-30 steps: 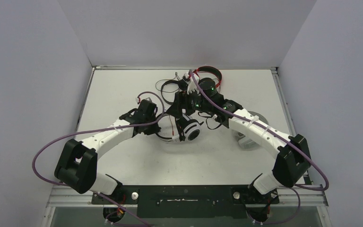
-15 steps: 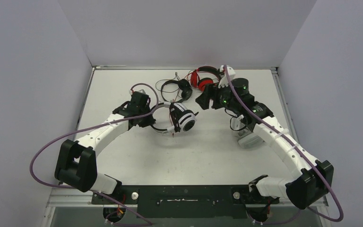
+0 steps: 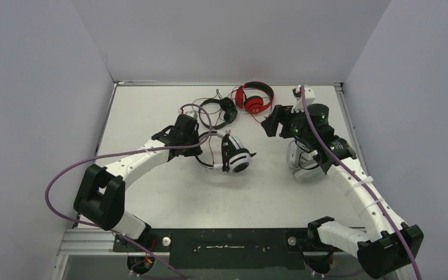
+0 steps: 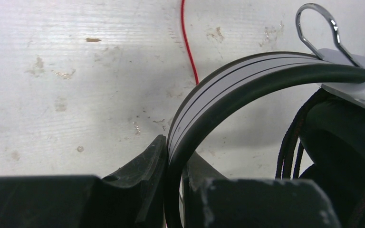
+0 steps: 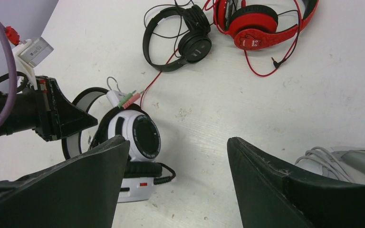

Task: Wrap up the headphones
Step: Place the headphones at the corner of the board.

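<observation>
While left fingers [image 4: 145, 183] clamp white-and-black headphones [image 4: 237, 78], right fingers [image 5: 275, 187] hover apart, arm [image 3: 350, 175] seemingly raised

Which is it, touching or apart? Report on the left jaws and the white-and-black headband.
Touching. The left wrist view shows the left jaws pressed against both sides of the white-and-black headband, no gap.

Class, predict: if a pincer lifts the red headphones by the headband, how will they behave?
The red headphones would probably keep their arched shape, as they look like stiff plastic. Their thin cable lies in loose curves, so it would likely dangle and drag.
</observation>
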Available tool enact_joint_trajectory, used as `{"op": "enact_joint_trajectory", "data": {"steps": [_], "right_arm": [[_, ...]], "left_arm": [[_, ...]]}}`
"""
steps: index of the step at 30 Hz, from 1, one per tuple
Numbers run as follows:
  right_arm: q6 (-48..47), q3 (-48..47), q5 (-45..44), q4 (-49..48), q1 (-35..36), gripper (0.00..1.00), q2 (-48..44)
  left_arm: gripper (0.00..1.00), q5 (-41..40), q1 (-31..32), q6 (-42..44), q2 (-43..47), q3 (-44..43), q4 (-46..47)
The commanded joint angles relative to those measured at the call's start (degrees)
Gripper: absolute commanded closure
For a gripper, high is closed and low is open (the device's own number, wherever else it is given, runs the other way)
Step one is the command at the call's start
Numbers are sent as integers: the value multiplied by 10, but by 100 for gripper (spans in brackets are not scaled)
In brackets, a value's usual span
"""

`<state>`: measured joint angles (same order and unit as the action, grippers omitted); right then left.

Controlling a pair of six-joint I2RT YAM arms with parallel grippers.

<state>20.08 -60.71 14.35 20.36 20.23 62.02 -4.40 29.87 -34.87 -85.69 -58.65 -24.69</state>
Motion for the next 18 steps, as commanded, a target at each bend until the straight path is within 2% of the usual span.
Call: {"op": "enact_joint_trajectory", "data": {"steps": [1,5,12,18], "right_arm": [[-13,5,1,9,-3,23,-14],[-15,9,0,22,-3,22,-24],[-7,19,0,32,-4,22,-50],[-9,15,-5,46,-5,22,-66]], "left_arm": [[100,31,33,59,-14,-40,96],[100,44,58,97,-47,-58,111],[100,84,82,104,-132,-111,122],[100,96,104,106,-221,-188,108]]}}
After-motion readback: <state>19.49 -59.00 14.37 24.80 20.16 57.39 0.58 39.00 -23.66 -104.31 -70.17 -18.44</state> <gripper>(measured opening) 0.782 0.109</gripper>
